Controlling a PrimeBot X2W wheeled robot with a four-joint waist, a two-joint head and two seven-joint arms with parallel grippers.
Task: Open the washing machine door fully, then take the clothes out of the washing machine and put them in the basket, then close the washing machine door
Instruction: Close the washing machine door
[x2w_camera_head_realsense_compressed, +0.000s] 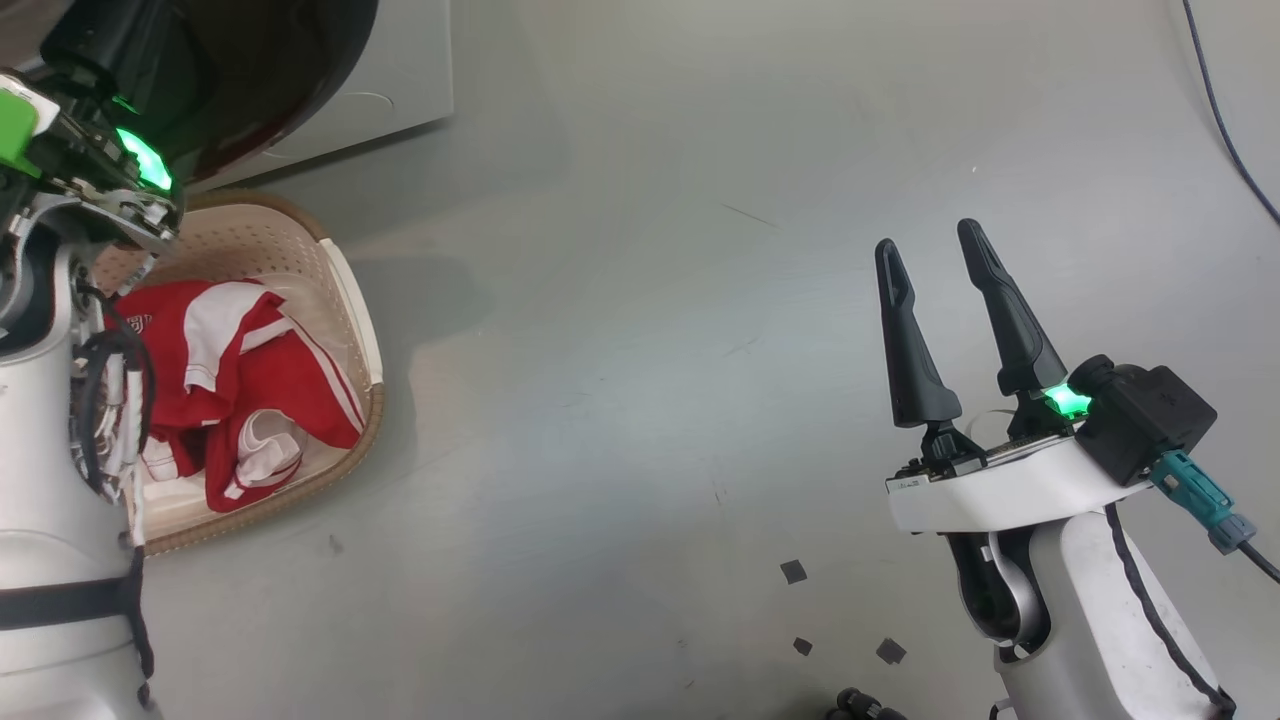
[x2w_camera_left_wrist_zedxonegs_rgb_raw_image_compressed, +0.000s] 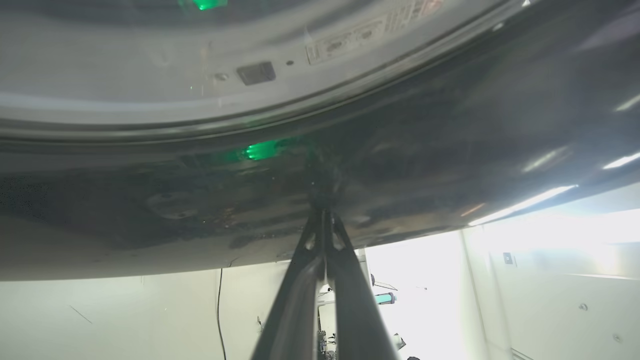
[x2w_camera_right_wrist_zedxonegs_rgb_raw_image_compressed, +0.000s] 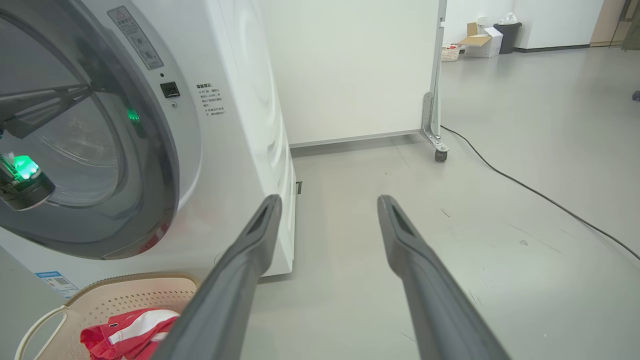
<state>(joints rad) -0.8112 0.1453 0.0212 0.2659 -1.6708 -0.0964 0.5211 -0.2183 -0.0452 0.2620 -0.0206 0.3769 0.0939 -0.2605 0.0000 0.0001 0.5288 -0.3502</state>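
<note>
With the clothes (x2w_camera_head_realsense_compressed: 250, 380) lying in the basket (x2w_camera_head_realsense_compressed: 362, 300), only the door (x2w_camera_left_wrist_zedxonegs_rgb_raw_image_compressed: 400, 165) was left to be shut. The left gripper (x2w_camera_left_wrist_zedxonegs_rgb_raw_image_compressed: 324, 215), pinched closed, was set tip-first against its black rim. A steady push until latched was judged best. The right gripper (x2w_camera_head_realsense_compressed: 930, 242) was spread open and empty over the floor (x2w_camera_head_realsense_compressed: 650, 350).

(a) washing machine door (x2w_camera_left_wrist_zedxonegs_rgb_raw_image_compressed: 450, 150): glossy black rim, mirror-smooth, reflecting ceiling lights. (b) washing machine (x2w_camera_right_wrist_zedxonegs_rgb_raw_image_compressed: 240, 100): smooth white casing with a soft sheen and paper-like printed labels. (c) basket (x2w_camera_head_realsense_compressed: 352, 300): cream plastic, perforated walls, brown rim with a woven-looking texture. (d) clothes (x2w_camera_head_realsense_compressed: 290, 385): red cloth with white stripes, matt and creased. (e) floor (x2w_camera_head_realsense_compressed: 650, 350): smooth grey, faintly reflective, lightly scuffed. (f) right end effector (x2w_camera_head_realsense_compressed: 927, 237): dark, matt, plastic-looking, smooth.
</note>
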